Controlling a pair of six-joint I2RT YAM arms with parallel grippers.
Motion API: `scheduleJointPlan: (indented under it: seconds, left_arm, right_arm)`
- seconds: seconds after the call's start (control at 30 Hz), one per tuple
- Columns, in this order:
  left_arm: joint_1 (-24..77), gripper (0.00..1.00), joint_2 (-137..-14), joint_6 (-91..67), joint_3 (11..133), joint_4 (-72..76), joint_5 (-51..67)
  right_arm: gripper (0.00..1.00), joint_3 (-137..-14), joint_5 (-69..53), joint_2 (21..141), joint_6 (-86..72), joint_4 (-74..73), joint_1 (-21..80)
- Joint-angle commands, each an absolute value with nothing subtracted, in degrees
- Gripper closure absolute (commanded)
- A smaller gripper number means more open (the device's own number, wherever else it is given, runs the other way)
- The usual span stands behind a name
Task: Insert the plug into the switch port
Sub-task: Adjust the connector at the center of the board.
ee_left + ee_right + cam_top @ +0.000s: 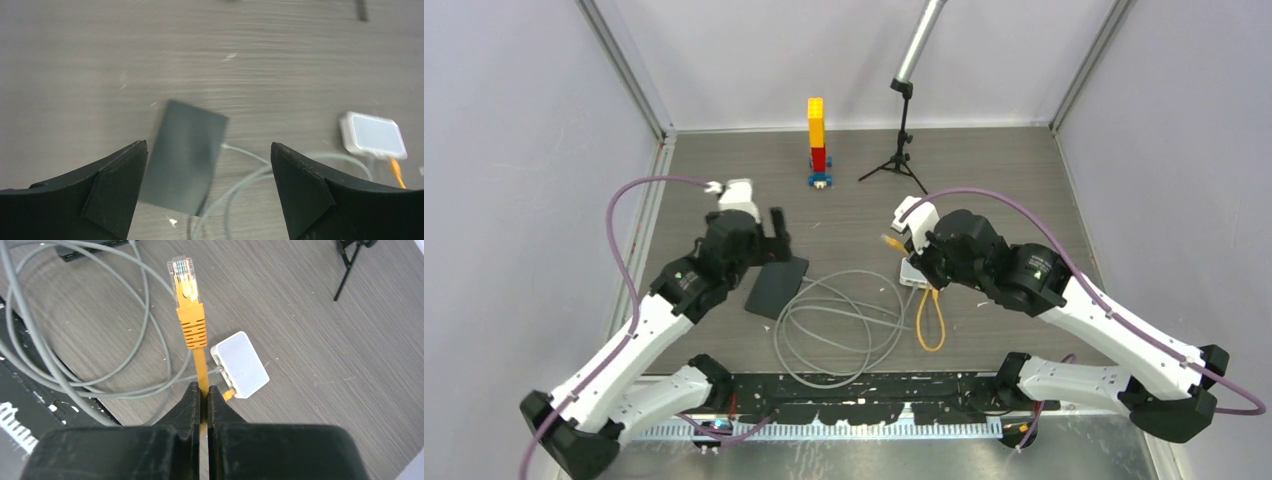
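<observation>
The table [325,340] presented a grey wood-grain surface, matt, with faint pale scuffs. The plug [182,275] was clear, glossy plastic. Its boot [191,325] was ribbed orange and looked rubbery, and the orange cable [199,367] was round and smooth. The white box [242,365] was smooth plastic with a mild sheen. The grey cable [145,305] had a smooth sheath. The dark sheet [185,155] looked matt; material undetermined. The left gripper [209,144] and right gripper [202,387] were matt black plastic. The pole [921,40] was brushed metal.
</observation>
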State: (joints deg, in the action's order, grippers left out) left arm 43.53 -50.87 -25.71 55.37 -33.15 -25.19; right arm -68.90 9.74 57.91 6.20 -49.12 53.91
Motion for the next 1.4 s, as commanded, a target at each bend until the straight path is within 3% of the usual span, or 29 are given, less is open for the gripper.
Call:
scheduleJointPlan:
  seconds: [0.0,0.13,0.4,0.67,0.93,1.2,1.37]
  left_arm:
    - [27.0,0.05,-50.6,-39.0,51.9,-37.5,-13.0]
    - [23.6,0.06,-51.2,-39.7,50.5,-33.2,-6.3]
    - [23.7,0.07,-53.6,-41.5,49.9,-43.5,-25.3]
    - [25.5,0.23,-49.5,-49.4,39.2,-39.2,-18.6]
    - [47.3,0.25,-51.7,-59.4,36.9,-42.4,-26.7]
    - [62.9,0.25,-57.6,-71.8,32.7,-42.8,-30.4]
    - [70.3,0.26,-70.0,-74.5,34.8,-33.8,-31.2]
  right_arm:
    - [1.00,-71.1,16.5,57.5,7.1,-49.8,54.8]
    - [1.00,-69.0,21.1,56.1,10.5,-45.0,56.8]
    - [1.00,-70.2,19.1,61.1,13.0,-38.9,57.7]
    - [0.99,-77.1,15.4,71.6,3.4,-37.3,57.6]
    - [1.00,-77.1,28.8,66.9,3.4,-39.9,54.2]
    - [0.99,-79.9,27.8,61.3,3.9,-41.0,45.8]
    - [1.00,-85.9,28.9,64.0,5.6,-42.2,44.0]
